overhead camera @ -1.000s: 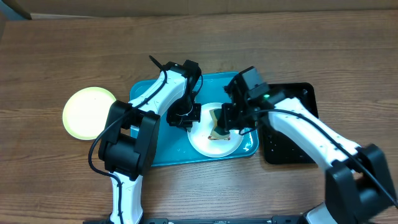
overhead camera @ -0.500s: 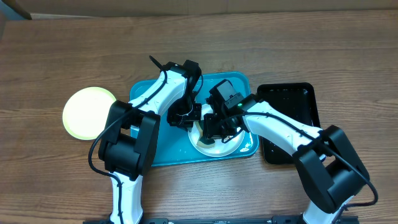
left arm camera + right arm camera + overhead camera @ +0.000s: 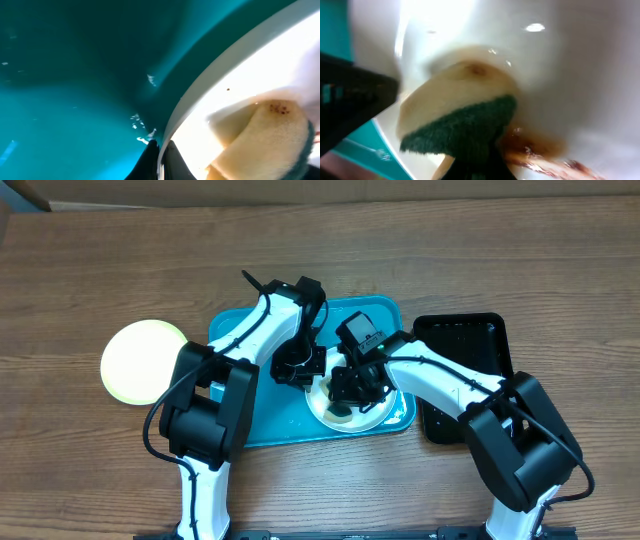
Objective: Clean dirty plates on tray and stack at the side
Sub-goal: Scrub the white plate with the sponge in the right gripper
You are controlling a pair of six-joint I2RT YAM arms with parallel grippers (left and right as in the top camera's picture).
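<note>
Turquoise tray [image 3: 275, 418], wet: carried white plate [image 3: 378, 413] in its rt half. L gripper [image 3: 302, 370]: pinched plate's left rim, one finger each side. R gripper [image 3: 350, 395]: clamped on sponge [image 3: 450, 100], yellow foam w/ green scrub pad, pressed into plate's centre. Brown smear [image 3: 535, 147] on plate beside sponge. Pale yellow-green plate [image 3: 143, 361]: lay on wood table [image 3: 500, 250], left of tray, apart from it. Black tray [image 3: 470, 340]: sat just rt of turquoise one.

Desk [image 3: 500, 260]: brown wood grain, boards running left to right. Narrow black tray [image 3: 478, 338] sits on its right half, glossy and speckled with droplets. Sponge [image 3: 460, 112]: yellow foam, dark green scouring face, wet, with a brownish stain on the foam.
</note>
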